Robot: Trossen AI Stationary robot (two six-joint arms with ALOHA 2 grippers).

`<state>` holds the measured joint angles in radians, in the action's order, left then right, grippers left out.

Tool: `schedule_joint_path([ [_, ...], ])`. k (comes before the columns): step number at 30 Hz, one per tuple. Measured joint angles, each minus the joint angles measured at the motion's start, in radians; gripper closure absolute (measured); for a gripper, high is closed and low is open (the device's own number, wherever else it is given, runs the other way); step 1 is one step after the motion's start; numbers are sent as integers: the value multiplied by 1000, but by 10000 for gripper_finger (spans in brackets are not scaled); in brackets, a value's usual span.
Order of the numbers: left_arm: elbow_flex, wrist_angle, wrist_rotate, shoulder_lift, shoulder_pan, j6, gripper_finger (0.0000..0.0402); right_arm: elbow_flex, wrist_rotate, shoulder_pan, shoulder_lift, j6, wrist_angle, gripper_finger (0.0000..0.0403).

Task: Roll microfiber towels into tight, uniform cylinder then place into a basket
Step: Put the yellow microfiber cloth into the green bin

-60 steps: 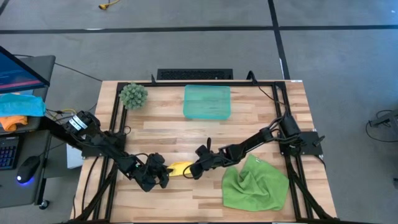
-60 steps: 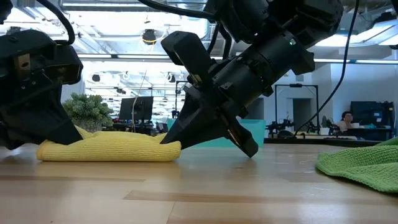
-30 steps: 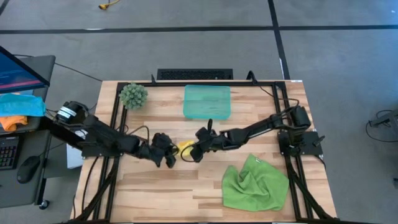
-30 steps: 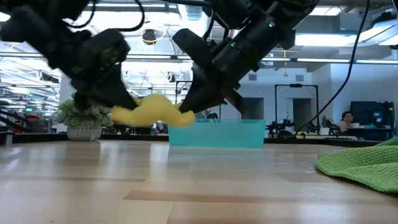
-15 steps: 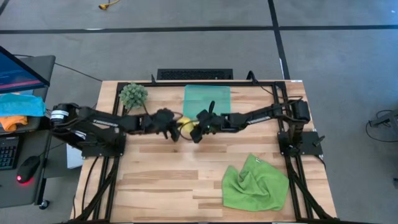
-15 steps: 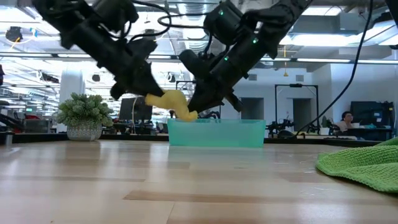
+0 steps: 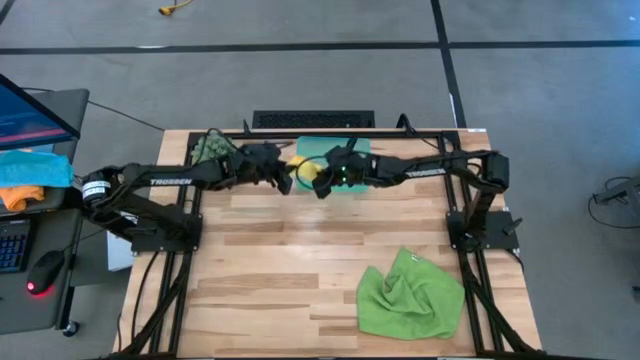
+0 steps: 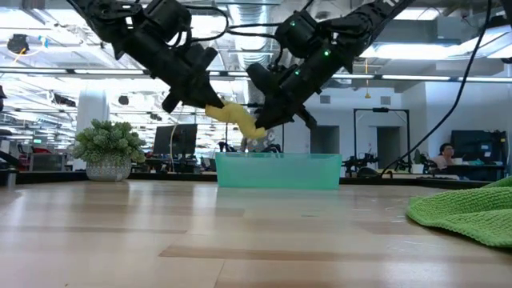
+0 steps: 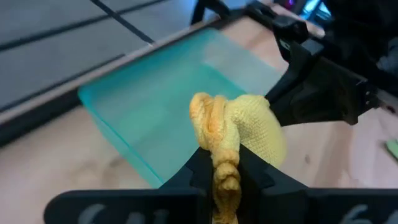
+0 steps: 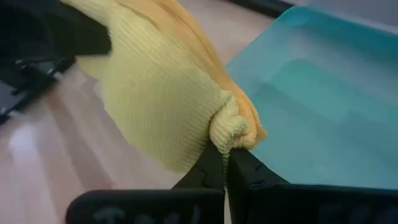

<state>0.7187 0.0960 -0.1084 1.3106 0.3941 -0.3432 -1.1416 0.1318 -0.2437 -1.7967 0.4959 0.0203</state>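
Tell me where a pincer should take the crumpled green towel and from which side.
Judging by its pose, grip the green towel at the raised folded peak on its far edge, coming straight down from above. It lies bunched and flat on the table, so side approaches would only push it.

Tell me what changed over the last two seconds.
Both grippers, the left and the right, lifted the rolled yellow towel off the table and carried it between them toward the far edge; it now hangs over the near left corner of the basket. Both jaws stayed shut on its ends. The green towel, plant and basket stayed put.
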Motion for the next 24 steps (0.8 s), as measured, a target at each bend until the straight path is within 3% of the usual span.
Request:
schedule_joint_path([
  [5,22,5,3,7,61,9,386,-2,-4,-66,1,-40,-1,391],
  [9,28,66,2,87,80,8,390,-1,-4,-96,-9,-60,14,392],
  [15,159,77,33,285,116,24,385,0,-3,-118,-9,-83,32,392],
  [24,341,-24,97,469,146,52,385,0,-4,-217,-9,-117,135,392],
])
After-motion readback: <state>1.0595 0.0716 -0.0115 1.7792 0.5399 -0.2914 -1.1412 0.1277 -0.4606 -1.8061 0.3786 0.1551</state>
